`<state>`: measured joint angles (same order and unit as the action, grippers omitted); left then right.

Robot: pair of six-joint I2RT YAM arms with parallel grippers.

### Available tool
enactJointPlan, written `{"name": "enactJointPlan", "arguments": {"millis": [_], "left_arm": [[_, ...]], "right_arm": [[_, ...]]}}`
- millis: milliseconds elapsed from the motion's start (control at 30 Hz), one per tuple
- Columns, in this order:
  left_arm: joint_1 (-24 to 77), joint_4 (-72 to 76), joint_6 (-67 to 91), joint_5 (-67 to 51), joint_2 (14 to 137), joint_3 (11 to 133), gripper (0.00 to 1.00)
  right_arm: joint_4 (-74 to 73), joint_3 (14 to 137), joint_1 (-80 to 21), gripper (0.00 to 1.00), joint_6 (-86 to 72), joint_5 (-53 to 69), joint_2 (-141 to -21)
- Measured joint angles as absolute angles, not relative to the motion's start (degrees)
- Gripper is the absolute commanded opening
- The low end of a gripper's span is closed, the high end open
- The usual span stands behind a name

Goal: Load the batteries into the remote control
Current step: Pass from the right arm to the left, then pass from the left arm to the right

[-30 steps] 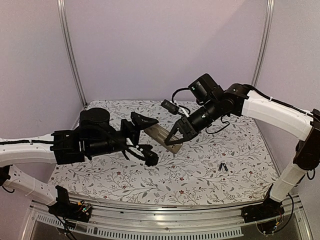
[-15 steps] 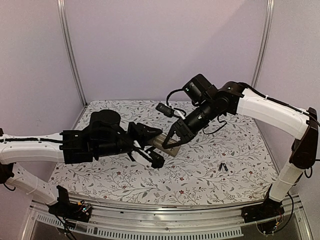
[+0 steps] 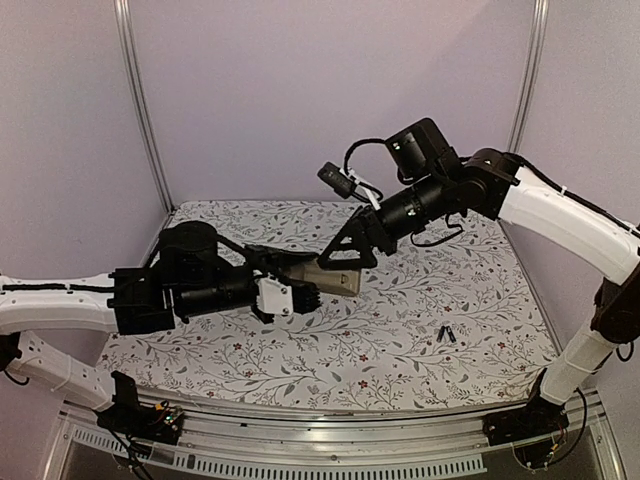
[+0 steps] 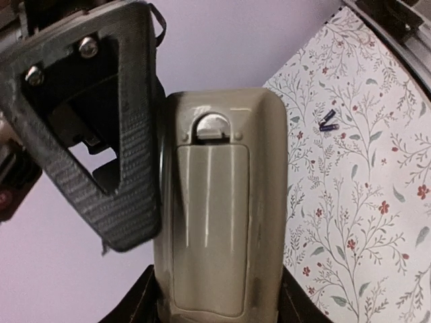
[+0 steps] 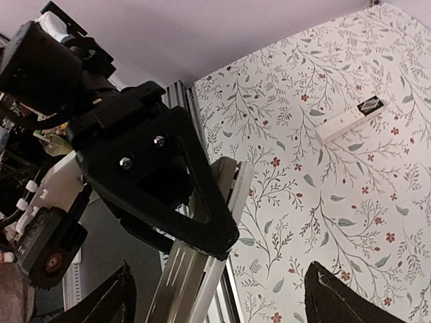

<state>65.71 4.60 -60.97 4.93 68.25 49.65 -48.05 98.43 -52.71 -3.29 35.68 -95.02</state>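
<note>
1. Read the step as a handover: release by the right gripper (image 5: pixel 222 304), leaving the remote control (image 4: pixel 214 195) to the left gripper (image 3: pixel 298 292) alone.
2. Draw the right jaws straight off the remote's flanks, without twist, so as not to lever it loose.
3. Note those jaws spread wide, straddling the remote's far end from above; cannot tell whether one finger (image 4: pixel 87 134) touches the flank or stands just beside it.
4. Clamp firmly with the left gripper, closed on the remote's near end, battery cover (image 4: pixel 210 242) facing up and not yet off.
5. Aim afterwards for the latch notch (image 4: pixel 213 125) at the cover's far edge.
6. Reach low and almost level with the left arm (image 3: pixel 60 305) up to the remote; arch the right arm (image 3: pixel 560 205) high, wrist pitched down onto it.
7. Find the batteries (image 3: pixel 446 334) on the flowered table (image 3: pixel 400 320), well apart from the remote, to its right and on the near side.
</note>
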Motion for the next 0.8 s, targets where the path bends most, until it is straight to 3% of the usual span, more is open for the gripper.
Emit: {"name": "enactJointPlan", "arguments": {"millis": [133,400,800], "left_arm": [[65.76,11.86,-48.27,2.09,65.91,46.33,0.0],[65.84,28.71,-23.79,-1.72,65.56,42.46,0.0],[65.84,41.23,-10.96,-4.19,68.64,42.48,0.0]], "right_arm": [[-37.89,93.89,-52.71,0.96,-1.08,33.82,-87.46],[-3.42,69.19,-52.84,0.99,2.44,34.83,-65.89],[12.27,64.66,-55.75,0.99,3.49,35.57,-72.44]]}}
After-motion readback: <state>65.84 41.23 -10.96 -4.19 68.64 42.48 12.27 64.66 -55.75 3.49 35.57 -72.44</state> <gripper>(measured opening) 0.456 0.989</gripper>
